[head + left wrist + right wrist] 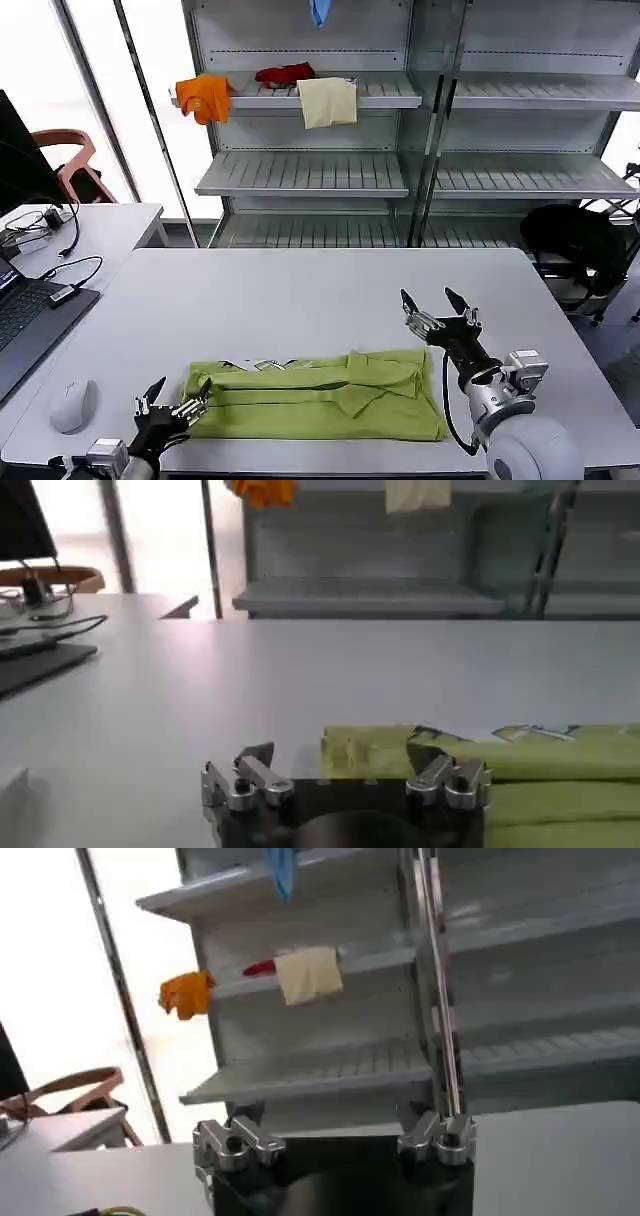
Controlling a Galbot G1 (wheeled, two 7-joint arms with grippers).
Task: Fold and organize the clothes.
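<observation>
Tabletop [300, 290] holds folded T-shirt [320, 395]; right wrist view faces shelves [330, 1063].

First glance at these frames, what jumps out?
The lime T-shirt, folded into a long band on the near part of the white table. An open hand flanks each end: the left hand by the shirt's left end, the right hand raised off its far right corner. Behind, orange, red and cream cloths hang on the grey shelf.
</observation>
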